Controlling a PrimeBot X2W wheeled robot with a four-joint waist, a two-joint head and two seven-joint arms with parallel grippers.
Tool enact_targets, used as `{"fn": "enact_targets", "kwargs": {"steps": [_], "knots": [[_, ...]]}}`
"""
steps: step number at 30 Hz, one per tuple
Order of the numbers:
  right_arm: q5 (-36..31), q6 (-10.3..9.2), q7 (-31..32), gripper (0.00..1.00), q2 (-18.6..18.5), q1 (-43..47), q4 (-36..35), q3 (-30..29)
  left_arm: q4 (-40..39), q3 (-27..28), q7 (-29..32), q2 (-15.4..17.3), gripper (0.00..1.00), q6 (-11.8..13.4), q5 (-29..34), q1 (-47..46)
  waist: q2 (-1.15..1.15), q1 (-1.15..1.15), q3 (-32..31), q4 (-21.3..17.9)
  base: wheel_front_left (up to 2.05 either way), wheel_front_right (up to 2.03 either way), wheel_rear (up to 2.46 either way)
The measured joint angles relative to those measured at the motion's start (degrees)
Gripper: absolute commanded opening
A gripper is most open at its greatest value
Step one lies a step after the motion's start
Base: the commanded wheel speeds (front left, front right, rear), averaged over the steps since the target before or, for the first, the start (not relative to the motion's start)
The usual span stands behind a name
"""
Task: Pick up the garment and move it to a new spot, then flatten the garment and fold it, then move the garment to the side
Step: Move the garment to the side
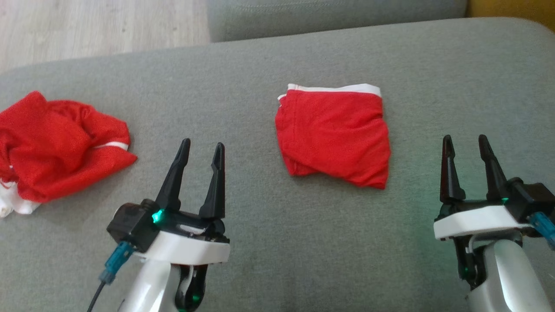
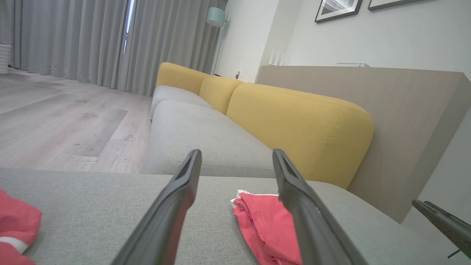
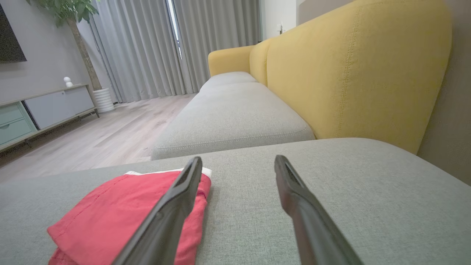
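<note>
left claw [image 1: 203,144], right claw [image 1: 465,138] wide and empty. folded garment [image 1: 334,134] on sofa [image 1: 260,78] at 2 o'clock from left claw. could fall open if grabbed by top layer only.

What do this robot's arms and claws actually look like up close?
Glossy white forearms end in black wrist blocks. The left gripper and right gripper each have two long, tapered black fingers, like pointed tongs. A small green light glows at each base, and a teal-blue plug sits on each outer side; the left one trails a dark cable.
</note>
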Motion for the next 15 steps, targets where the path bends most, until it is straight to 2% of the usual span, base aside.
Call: {"fn": "enact_targets", "kwargs": {"steps": [6, 15], "knots": [[-1.2, 0.0, 0.0, 1.0, 0.0, -2.5, 3.4, 0.1, -0.3, -1.2, 0.0, 0.0, 1.0, 0.0, 0.0, -0.4, 0.0, 0.0, 2.3, 1.4, 0.0, 0.0, 0.0], [0.1, 0.0, 3.5, 1.0, 0.0, -12.6, 17.3, 1.9, -0.4, -3.1, 0.0, 0.0, 1.0, 0.0, -0.1, -3.9, 0.0, 0.01, 6.5, 5.3, 0.0, 0.0, 0.0]]}}
